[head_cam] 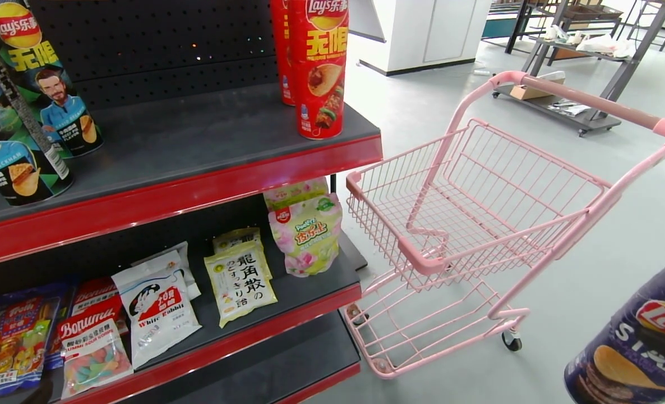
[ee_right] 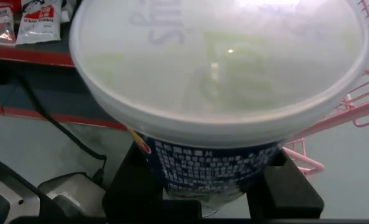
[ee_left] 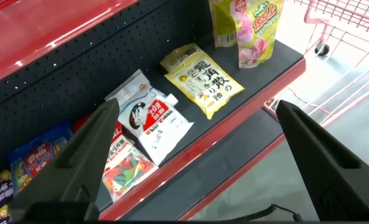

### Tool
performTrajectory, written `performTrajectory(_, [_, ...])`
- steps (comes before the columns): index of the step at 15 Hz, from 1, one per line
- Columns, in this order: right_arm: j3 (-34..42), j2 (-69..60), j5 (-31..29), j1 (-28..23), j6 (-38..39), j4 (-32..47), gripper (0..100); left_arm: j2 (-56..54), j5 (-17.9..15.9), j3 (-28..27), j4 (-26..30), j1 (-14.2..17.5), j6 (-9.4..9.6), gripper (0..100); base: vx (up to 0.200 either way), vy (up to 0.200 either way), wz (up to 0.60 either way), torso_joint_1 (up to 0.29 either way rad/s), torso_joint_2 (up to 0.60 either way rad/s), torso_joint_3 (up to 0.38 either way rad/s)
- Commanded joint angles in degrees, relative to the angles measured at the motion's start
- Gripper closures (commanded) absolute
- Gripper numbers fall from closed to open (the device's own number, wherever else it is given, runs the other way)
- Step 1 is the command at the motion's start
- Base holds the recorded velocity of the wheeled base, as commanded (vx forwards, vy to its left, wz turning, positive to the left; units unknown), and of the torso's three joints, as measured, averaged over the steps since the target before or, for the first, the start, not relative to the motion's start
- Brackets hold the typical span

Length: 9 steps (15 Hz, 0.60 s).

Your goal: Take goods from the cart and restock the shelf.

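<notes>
The right gripper [ee_right: 212, 183] is clamped around the dark-blue chip canister [head_cam: 641, 342], low beside the pink cart [head_cam: 422, 261] and well apart from the upper shelf [head_cam: 198, 134]. The left gripper [ee_left: 196, 121] hangs spread open over the candy bags [ee_left: 153, 121]. Swung in carelessly, the canister could topple the red chip cans [head_cam: 318, 67] at the shelf's edge.

"How many on the top shelf [head_cam: 198, 140]?"
"I count two red cans [head_cam: 317, 67] and two dark cans [head_cam: 58, 95]."
"Elsewhere?"
"One purple can [head_cam: 641, 342], one pink cart [head_cam: 416, 255]."
"Bags below?"
"I make out two yellow bags [head_cam: 240, 280], two white bags [head_cam: 158, 308], two pink-and-green pouches [head_cam: 307, 233]. Farther left I can't count."
</notes>
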Motion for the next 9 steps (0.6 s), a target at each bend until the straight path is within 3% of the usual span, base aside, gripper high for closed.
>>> performTrajectory(1, [1.79, -0.95, 0.10, -0.76, 0.05, -0.25, 100, 0.40, -0.08, 0.02, 0.00, 0.03, 0.00, 0, 0.000, 0.000, 0.00, 0.000, 0.00, 0.000])
performTrajectory(6, [-0.58, 5.20, 0.10, -0.76, 0.05, -6.75, 100, -0.13, -0.69, -0.07, 0.00, -0.06, 0.00, 0, 0.000, 0.000, 0.00, 0.007, -0.04, -0.027])
performTrajectory(9, [0.04, 5.20, 0.01, -0.76, 0.05, -6.66, 100, 0.05, -1.04, -0.07, -0.09, 0.03, 2.37, 0, 0.000, 0.000, 0.00, 0.100, -0.40, -0.290])
